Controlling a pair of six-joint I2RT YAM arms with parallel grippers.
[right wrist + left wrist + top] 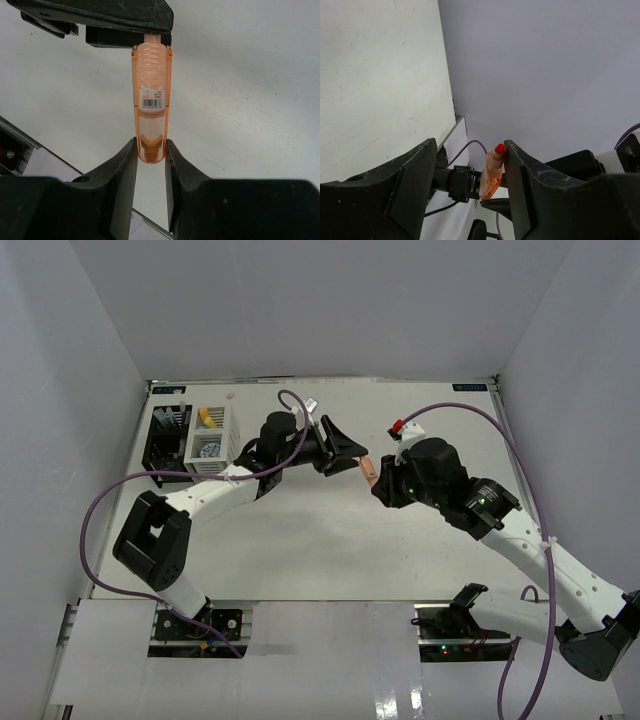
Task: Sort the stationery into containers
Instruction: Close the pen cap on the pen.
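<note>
One orange marker [151, 100]. Two containers: black organizer [155, 450], white organizer [193, 456]. Two arms: left arm [210, 495], right arm [520, 535].

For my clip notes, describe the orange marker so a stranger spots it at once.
Look above the middle of the white table. There the right claw pinches a stubby orange marker, its far end between the open fingers of the left claw. Nothing else is held in the air.

A translucent orange marker [151, 100] with a barcode label hangs above the table, one end pinched by the right gripper [151, 149]. The black organizer [158, 452] and white organizer [230, 435] stand side by side at far left.
</note>
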